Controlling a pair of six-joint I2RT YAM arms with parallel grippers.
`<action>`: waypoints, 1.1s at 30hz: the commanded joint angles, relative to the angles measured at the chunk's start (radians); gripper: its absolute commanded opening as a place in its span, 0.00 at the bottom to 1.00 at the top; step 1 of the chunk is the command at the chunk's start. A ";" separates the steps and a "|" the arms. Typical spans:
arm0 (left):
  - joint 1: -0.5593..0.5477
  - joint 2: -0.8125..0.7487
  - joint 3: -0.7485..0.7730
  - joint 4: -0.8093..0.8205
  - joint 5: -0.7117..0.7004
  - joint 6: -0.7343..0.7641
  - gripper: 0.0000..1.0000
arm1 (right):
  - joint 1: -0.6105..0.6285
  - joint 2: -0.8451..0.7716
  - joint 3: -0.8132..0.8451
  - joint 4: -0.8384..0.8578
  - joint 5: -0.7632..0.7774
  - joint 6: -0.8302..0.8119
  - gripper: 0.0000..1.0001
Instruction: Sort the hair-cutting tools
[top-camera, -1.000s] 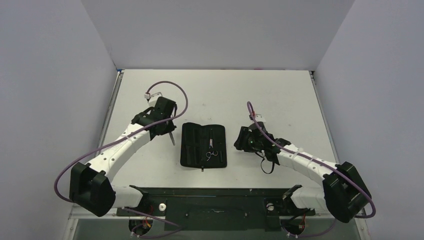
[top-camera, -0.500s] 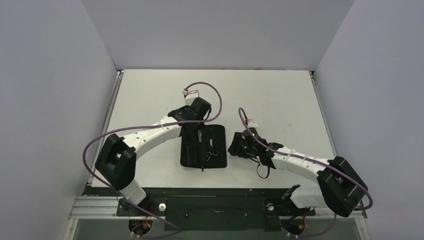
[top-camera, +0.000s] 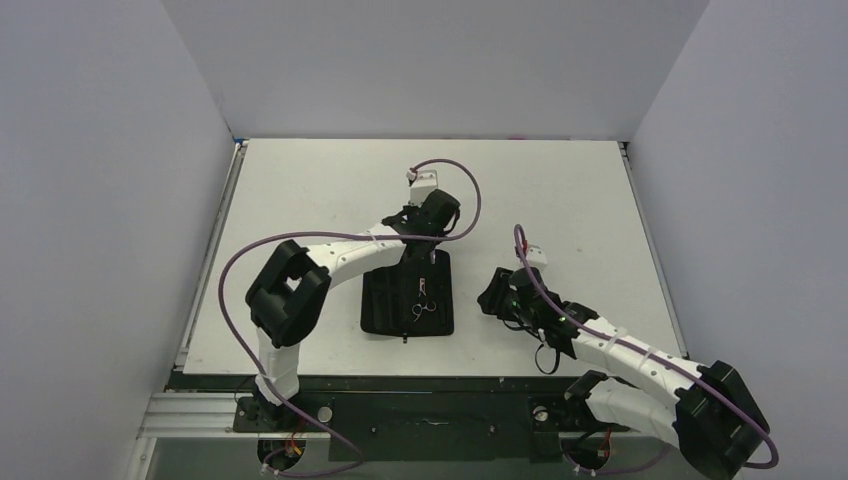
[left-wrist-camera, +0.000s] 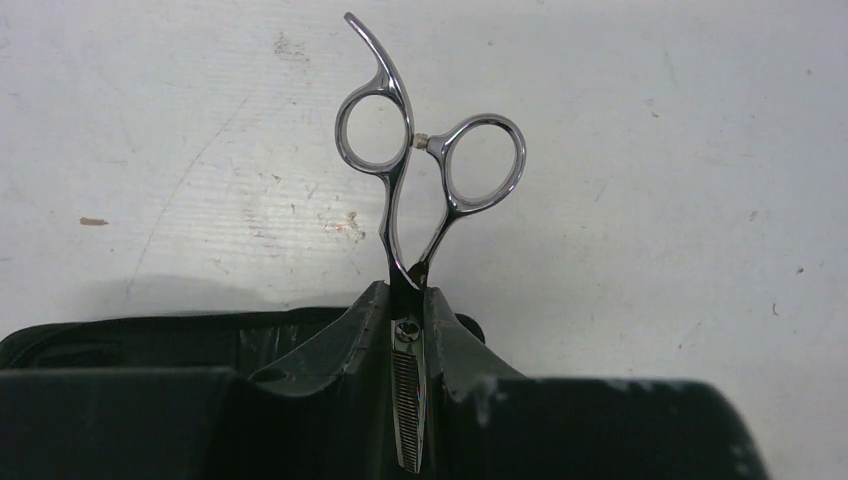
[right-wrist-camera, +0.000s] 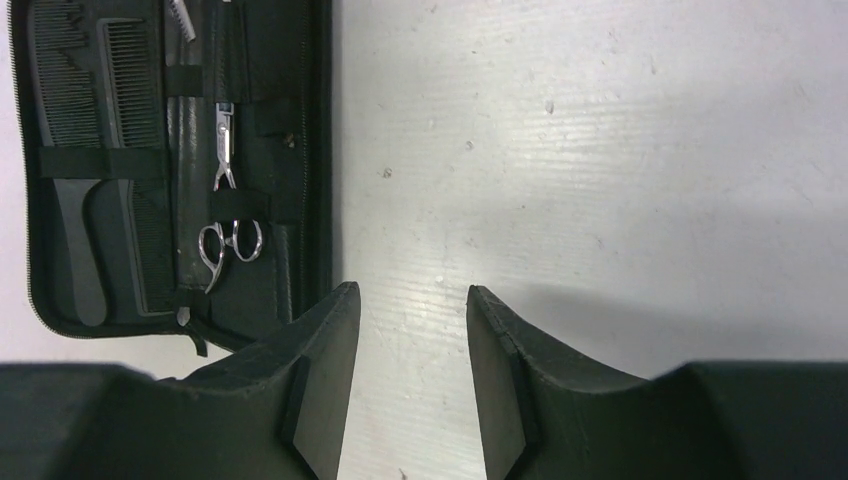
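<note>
Gripping the silver scissors (left-wrist-camera: 406, 380) by the blades between nearly closed left fingers (left-wrist-camera: 335, 360), rings beyond the tips, above the counter (left-wrist-camera: 650, 200). With right fingers (right-wrist-camera: 320, 390) apart and empty; left of them, case (right-wrist-camera: 290, 120) holding black comb (right-wrist-camera: 72, 230) and second scissors (right-wrist-camera: 223, 135). Seemingly left: stowing the gripped pair.

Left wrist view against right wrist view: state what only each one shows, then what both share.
Only the left wrist view: the left gripper shut on the held scissors, toothed blade between its fingers, rings pointing away. Only the right wrist view: the right gripper open over bare table, plus combs and the strapped scissors inside the open case. Both: the black case and the white table.
</note>
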 joint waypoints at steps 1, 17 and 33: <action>-0.014 0.072 0.061 0.120 -0.073 0.015 0.00 | -0.006 -0.072 -0.023 -0.034 0.043 0.015 0.40; -0.044 0.191 0.152 0.098 -0.133 0.003 0.00 | -0.013 -0.205 -0.085 -0.119 0.059 0.012 0.40; -0.074 0.182 0.117 0.050 -0.170 -0.019 0.00 | -0.019 -0.232 -0.090 -0.131 0.058 0.002 0.40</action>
